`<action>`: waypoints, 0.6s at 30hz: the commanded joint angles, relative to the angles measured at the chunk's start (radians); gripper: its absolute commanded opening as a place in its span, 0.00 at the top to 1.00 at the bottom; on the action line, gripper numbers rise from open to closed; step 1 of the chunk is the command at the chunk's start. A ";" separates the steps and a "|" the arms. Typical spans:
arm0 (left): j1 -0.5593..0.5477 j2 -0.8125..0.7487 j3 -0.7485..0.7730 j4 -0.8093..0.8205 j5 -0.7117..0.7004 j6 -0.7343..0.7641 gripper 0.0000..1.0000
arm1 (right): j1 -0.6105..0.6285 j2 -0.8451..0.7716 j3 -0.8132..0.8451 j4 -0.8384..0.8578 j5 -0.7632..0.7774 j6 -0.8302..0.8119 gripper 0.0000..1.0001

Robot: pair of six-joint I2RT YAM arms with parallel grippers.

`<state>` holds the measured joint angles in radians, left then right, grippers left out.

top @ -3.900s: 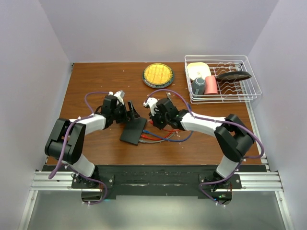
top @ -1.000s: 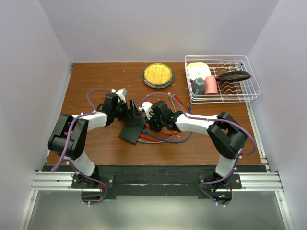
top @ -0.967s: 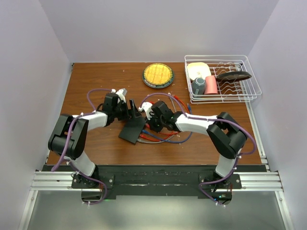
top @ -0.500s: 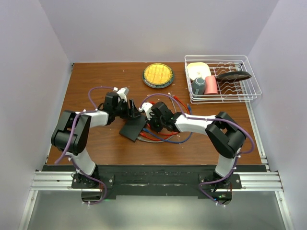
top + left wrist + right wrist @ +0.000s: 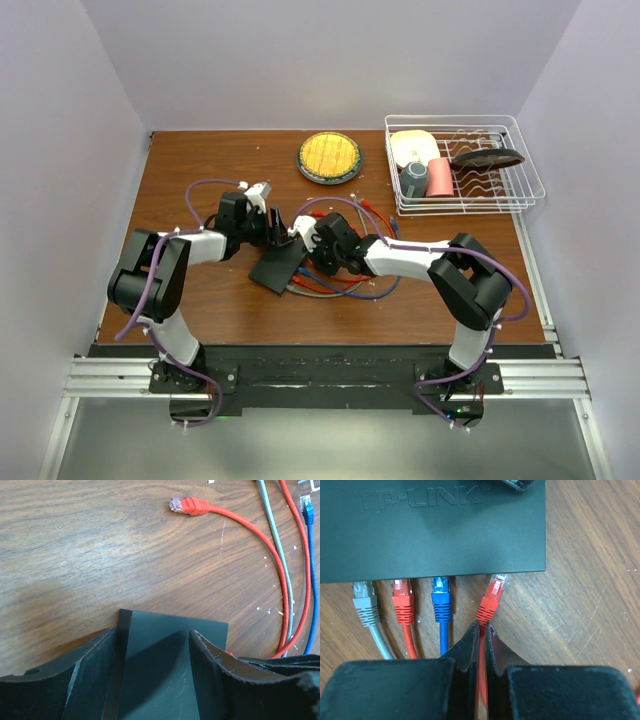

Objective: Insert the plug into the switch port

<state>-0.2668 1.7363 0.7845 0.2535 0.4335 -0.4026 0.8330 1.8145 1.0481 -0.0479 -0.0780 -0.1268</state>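
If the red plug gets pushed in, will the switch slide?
Probably light, apt to slide: the switch is a thin, flat box on smooth wood. The left gripper sits over its back end, which should brace it. The cable behind the red plug, pinched by the right gripper, looks bendy and may buckle.

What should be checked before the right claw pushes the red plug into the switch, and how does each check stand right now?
1. Right claw shut on the red ribbed plug: ok.
2. Plug square to the flat dark grey switch box: not ok, it leans sideways.
3. Free port behind its tip: cannot tell, hidden under the box's edge.
4. Left claw bracing the switch box: cannot tell. One finger is beside the box, the other over its top, but contact is unclear.
5. Neighbouring blue plug clear of the path: ok.
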 commanded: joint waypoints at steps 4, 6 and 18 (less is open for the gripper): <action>-0.026 0.029 0.030 -0.068 0.071 0.025 0.42 | 0.008 -0.041 0.026 0.091 0.017 -0.083 1.00; -0.028 0.034 0.036 -0.068 0.064 0.028 0.43 | 0.009 -0.040 0.030 0.091 0.012 -0.088 1.00; -0.028 0.055 0.087 -0.085 0.045 0.050 0.44 | 0.011 -0.034 0.061 0.085 0.012 -0.134 1.00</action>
<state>-0.2691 1.7687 0.8436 0.1955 0.4236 -0.3698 0.8349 1.8126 1.0500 -0.0540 -0.0662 -0.2146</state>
